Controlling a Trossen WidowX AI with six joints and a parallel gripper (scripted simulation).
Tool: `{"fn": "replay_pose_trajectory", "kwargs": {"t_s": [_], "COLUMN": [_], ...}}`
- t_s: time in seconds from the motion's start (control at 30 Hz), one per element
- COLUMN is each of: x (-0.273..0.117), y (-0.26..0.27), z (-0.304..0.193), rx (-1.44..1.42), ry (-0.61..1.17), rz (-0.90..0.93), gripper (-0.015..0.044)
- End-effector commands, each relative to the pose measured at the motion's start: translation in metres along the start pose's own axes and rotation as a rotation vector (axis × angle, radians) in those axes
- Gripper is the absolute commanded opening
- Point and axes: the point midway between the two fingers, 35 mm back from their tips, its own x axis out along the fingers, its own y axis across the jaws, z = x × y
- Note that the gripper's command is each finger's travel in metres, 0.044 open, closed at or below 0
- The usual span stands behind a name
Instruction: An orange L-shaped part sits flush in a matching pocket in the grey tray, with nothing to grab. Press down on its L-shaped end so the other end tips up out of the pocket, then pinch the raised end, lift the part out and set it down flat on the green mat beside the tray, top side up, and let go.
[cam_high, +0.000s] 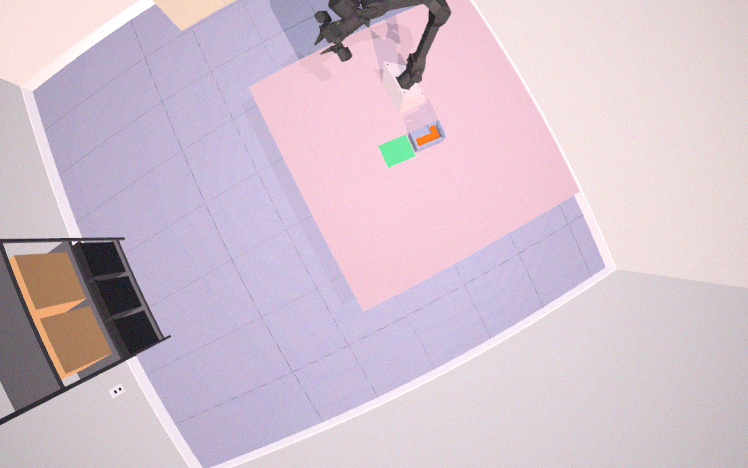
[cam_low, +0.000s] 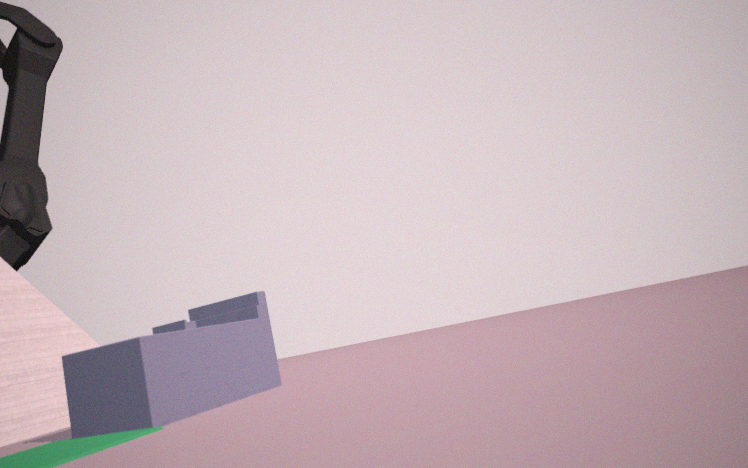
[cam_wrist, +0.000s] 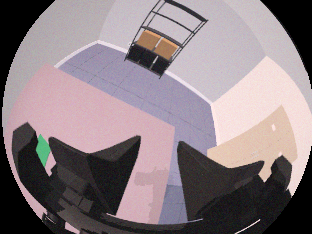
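Observation:
The orange L-shaped part (cam_high: 428, 137) lies in the pocket of the grey tray (cam_high: 419, 133) (cam_low: 212, 361) and looks level from above. The tray walls hide it in the exterior view. The green mat (cam_high: 396, 151) (cam_low: 71, 449) (cam_wrist: 43, 150) lies flat beside the tray and is bare where it shows. My gripper (cam_high: 320, 47) (cam_wrist: 159, 143) is partly open, with nothing between its fingers. It is raised near the table's far edge in the top view, well away from the tray and the part. The fingers are out of view in the exterior view.
A pale pedestal (cam_high: 410, 103) (cam_low: 33, 353) stands under the arm base, close to the tray. The pink table (cam_high: 468, 220) (cam_low: 496, 397) (cam_wrist: 95, 115) carries the tray and mat. A shelf with boxes (cam_high: 60, 286) (cam_wrist: 157, 45) stands on the floor away from the table.

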Motion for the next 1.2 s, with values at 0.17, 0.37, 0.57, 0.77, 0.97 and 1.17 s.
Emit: {"fn": "replay_pose_trajectory", "kwargs": {"t_s": [0.17,0.37,0.57,0.77,0.97,1.17], "x": [-0.034,-0.066,-0.103,-0.145,-0.184,-0.216], "y": [0.155,0.262,0.361,0.441,0.490,0.503], "z": [0.054,0.053,0.015,-0.050,-0.138,-0.223], "rx": [-0.246,-0.421,-0.597,-0.777,-0.960,-1.099], "ry": [-0.075,-0.078,-0.020,0.086,0.246,0.434], "rz": [0.249,0.424,0.602,0.758,0.879,0.937], "gripper": [0.0180,0.0180,0.0180,0.0180,0.0180,0.0180]}}
